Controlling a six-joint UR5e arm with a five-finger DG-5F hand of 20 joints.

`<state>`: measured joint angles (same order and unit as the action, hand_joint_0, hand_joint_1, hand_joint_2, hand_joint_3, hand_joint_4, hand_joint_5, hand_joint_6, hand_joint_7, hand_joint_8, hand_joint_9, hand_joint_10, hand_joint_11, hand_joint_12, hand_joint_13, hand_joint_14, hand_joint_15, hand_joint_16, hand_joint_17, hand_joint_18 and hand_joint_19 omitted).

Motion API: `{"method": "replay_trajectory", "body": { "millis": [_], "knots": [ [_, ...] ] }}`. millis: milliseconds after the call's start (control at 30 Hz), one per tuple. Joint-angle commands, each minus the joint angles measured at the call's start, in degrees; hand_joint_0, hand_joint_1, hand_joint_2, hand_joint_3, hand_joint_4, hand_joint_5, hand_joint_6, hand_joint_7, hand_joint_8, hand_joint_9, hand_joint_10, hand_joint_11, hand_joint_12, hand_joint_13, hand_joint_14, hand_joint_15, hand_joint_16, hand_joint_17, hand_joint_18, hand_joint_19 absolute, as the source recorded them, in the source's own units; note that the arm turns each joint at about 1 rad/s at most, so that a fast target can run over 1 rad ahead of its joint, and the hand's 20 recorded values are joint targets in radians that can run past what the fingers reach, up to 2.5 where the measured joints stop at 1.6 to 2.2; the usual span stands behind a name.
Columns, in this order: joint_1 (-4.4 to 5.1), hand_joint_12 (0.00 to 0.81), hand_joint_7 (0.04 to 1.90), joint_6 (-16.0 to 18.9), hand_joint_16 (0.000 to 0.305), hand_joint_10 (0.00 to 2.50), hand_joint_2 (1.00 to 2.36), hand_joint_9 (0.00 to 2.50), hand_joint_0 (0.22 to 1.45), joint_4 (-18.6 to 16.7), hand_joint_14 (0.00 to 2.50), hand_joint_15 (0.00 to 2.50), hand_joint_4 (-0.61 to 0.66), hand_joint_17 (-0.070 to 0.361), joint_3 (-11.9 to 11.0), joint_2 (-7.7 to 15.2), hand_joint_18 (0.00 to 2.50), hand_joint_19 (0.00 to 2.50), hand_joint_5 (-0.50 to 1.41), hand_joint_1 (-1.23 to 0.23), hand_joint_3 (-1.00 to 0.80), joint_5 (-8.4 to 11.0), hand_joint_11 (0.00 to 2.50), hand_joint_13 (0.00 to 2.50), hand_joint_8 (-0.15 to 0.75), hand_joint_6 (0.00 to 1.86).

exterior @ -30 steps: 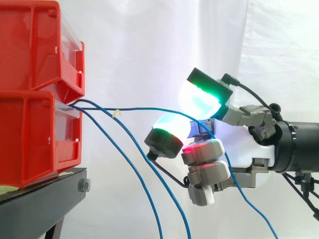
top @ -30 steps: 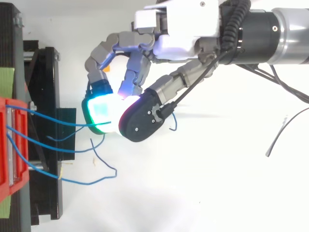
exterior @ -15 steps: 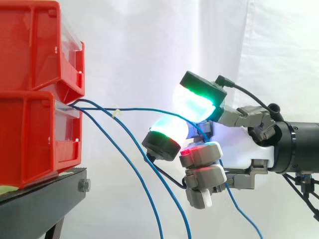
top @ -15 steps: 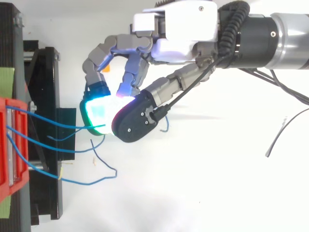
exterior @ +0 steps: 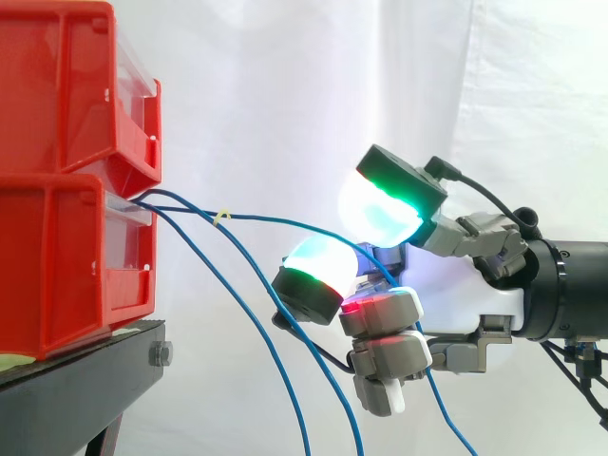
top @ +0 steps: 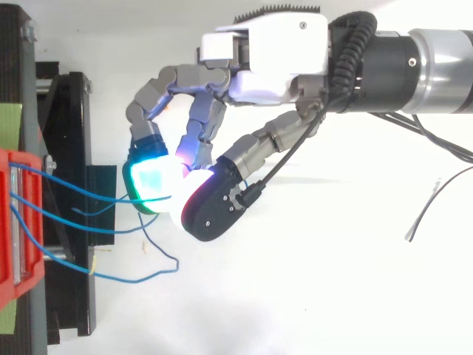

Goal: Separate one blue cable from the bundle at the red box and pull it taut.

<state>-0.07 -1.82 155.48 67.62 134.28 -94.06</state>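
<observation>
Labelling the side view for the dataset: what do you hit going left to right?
red bins → pale tie on a blue cable → hand → arm

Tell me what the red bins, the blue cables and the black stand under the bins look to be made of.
Red bins: moulded plastic, glossy, with ribbed walls and clear front lips.
Blue cables: thin flexible wire in smooth blue sheathing, probably plastic; they droop in soft curves.
Black stand: likely painted metal, matte, with a bolt head on its edge.
</observation>
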Motion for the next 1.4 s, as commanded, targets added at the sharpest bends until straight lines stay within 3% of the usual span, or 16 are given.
{"method": "replay_trajectory", "body": {
  "millis": [0,267,1133,1367],
  "knots": [
    [0.07,0.385,1.14,-0.02,0.049,0.02,1.00,1.16,0.62,0.09,0.03,1.07,0.14,0.111,0.06,0.01,0.96,0.77,-0.14,-0.80,-0.50,0.01,1.26,1.17,0.335,0.87],
    [0.42,0.385,1.18,-0.02,0.049,0.02,1.01,1.20,0.64,-0.18,0.03,1.06,0.08,0.109,0.06,0.10,0.98,0.79,-0.14,-0.77,-0.37,0.54,1.26,1.20,0.338,0.89],
    [0.51,0.400,1.25,0.24,0.051,0.02,1.01,1.23,0.61,-1.76,0.02,1.05,0.13,0.115,1.20,0.10,0.97,0.81,-0.13,-0.61,-0.28,1.25,1.25,1.21,0.357,0.90],
    [0.60,0.438,1.28,0.33,0.058,0.01,1.01,1.32,0.61,-1.94,0.02,1.01,0.08,0.130,1.20,0.01,1.04,0.75,-0.10,-0.65,-0.18,1.68,1.26,1.26,0.394,0.90]
  ]
}}
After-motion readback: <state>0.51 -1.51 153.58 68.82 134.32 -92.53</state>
